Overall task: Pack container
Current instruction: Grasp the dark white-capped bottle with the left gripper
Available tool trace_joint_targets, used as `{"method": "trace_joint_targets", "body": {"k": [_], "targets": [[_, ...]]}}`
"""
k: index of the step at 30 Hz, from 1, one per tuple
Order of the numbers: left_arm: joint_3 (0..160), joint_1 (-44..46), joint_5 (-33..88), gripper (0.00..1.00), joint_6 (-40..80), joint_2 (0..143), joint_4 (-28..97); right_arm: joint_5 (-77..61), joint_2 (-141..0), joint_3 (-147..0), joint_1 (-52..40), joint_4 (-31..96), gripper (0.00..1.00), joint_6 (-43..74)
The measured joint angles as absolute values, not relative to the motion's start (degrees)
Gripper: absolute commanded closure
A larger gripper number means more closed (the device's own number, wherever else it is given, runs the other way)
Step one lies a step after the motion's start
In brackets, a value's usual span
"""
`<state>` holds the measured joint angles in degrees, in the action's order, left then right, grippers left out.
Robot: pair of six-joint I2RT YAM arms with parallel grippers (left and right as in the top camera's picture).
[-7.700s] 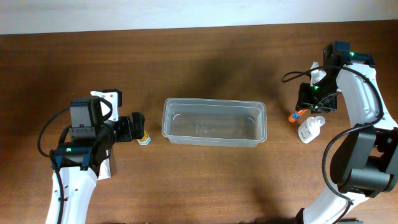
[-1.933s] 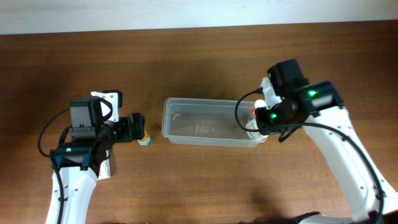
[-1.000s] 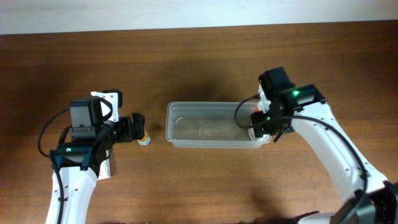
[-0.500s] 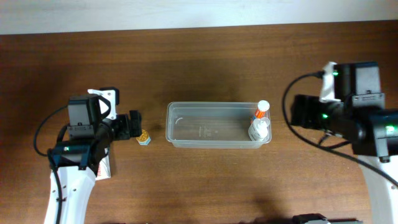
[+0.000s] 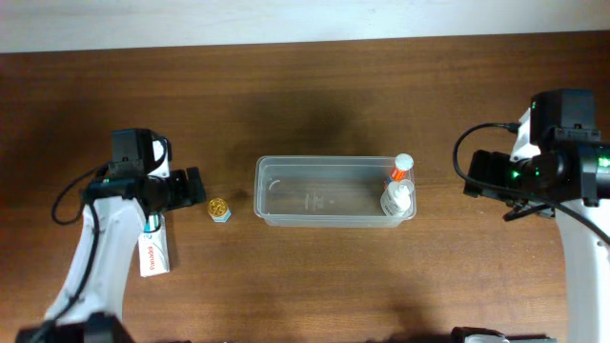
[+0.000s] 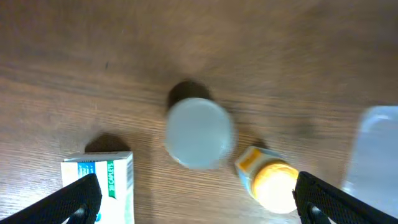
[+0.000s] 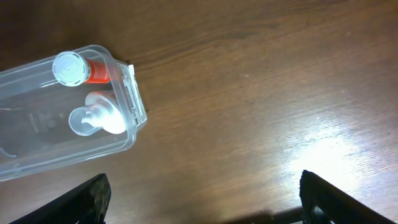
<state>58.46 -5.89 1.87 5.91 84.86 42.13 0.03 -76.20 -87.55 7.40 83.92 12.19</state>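
Container (image 5: pixel 315 221) with two bottles (image 5: pixel 397 198) inside

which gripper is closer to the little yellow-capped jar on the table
Left. The left gripper hovers just beside the yellow-capped jar, on its outer side; the right gripper is beyond the far end of the container.

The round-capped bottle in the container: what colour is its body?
Orange-red bottle; the right wrist view shows it best.
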Motion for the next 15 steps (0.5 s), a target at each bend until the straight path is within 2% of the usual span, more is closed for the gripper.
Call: {"method": "trace_joint_targets", "body": {"k": [5, 10, 15], "targets": [[58.46, -7.42, 1.54, 0.02, 6.11, 89.8, 40.18, -0.08, -76.29, -86.85, 7.42, 83.96, 0.11, 12.19], [58.48, -7.49, 1.48, 0.11, 6.46, 91.02, 36.62, -0.08, -76.31, -86.3, 7.42, 83.85, 0.11, 12.14], [58.5, -7.49, 1.45, 0.48, 6.87, 91.02, 35.73, -0.08, -76.36, -86.28, 7.42, 83.79, 0.11, 12.08]]}}
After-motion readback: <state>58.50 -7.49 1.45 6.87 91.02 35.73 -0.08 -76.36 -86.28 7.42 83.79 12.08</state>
